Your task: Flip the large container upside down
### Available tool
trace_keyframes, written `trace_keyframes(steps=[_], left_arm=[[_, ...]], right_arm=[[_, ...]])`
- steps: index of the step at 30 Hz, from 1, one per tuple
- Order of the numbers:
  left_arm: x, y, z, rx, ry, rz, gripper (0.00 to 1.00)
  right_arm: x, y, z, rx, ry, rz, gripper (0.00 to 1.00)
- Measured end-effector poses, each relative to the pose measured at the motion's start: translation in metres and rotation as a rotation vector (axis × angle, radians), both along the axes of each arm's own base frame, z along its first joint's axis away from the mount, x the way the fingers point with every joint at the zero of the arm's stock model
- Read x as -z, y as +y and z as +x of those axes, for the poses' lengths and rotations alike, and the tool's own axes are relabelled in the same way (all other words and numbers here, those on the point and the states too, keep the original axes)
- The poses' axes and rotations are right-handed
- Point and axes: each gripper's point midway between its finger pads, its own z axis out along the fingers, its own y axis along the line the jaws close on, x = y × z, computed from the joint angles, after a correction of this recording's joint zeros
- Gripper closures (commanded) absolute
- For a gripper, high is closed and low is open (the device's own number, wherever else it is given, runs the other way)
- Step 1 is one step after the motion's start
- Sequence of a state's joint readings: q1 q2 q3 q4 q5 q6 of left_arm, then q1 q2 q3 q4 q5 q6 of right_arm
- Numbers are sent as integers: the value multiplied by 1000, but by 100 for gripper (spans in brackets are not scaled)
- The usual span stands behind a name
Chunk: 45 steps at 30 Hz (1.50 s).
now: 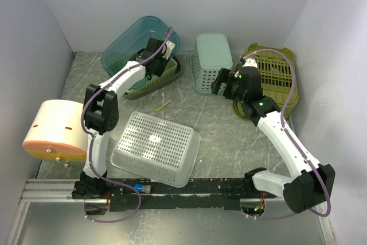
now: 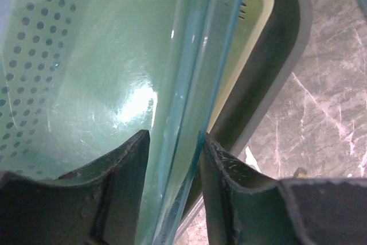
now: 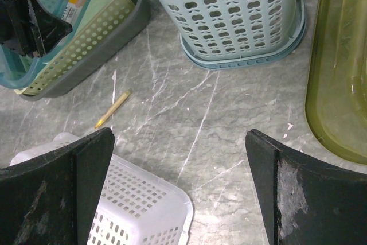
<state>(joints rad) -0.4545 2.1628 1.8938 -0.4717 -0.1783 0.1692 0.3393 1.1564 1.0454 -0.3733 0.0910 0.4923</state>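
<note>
The teal tub (image 1: 137,38) sits at the upper left of the overhead view, nested on a green basket (image 3: 80,44) inside a grey tray (image 3: 140,1). The left gripper (image 2: 174,142) is pinched across its near wall, one finger inside and one outside, while the right gripper (image 3: 180,136) hangs spread wide and empty over the table (image 3: 218,113). The tub looks like thin, glossy plastic, light but bendy and slippery, so I judge a deep hold on the stiffer rim safest for the flip.
</note>
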Motion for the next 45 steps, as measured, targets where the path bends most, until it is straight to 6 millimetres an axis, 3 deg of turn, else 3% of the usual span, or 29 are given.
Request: trace_keyframes(steps=[2, 6, 12, 16, 21, 27, 29, 32, 36, 40, 45], left_arm=[[0, -2, -1, 7, 1, 1, 62], [1, -5, -3, 33, 4, 13, 91], [-4, -2, -2, 33, 1, 19, 93], [-23, -2, -3, 26, -4, 10, 93], [-78, -1, -12, 6, -49, -49, 93], [-185, -6, -35, -9, -159, -241, 93], [-217, -10, -53, 17, -190, -331, 93], [-243, -13, -95, 69, -180, -461, 93], [-260, -31, -149, 168, -113, -639, 93], [-265, -66, -194, 276, -17, -838, 93], [-266, -114, -250, 395, 153, -1075, 93]], right_arm=[[-1, 0, 0, 0, -1, 2, 0], [-1, 1, -1, -3, -2, 4, 0], [-1, 1, -1, -5, -2, 5, 0], [-1, 3, -1, -17, -1, 10, 0], [1, 5, -1, -29, 8, 14, 0], [-9, 5, 0, -35, -12, 0, 0], [-21, 2, 2, -35, -33, -15, 0], [-45, -3, 7, -11, -72, -35, 0], [-74, -16, 9, 49, -123, -53, 0], [-97, -32, -2, 113, -160, -71, 0], [-170, -56, -15, 218, -324, -47, 0]])
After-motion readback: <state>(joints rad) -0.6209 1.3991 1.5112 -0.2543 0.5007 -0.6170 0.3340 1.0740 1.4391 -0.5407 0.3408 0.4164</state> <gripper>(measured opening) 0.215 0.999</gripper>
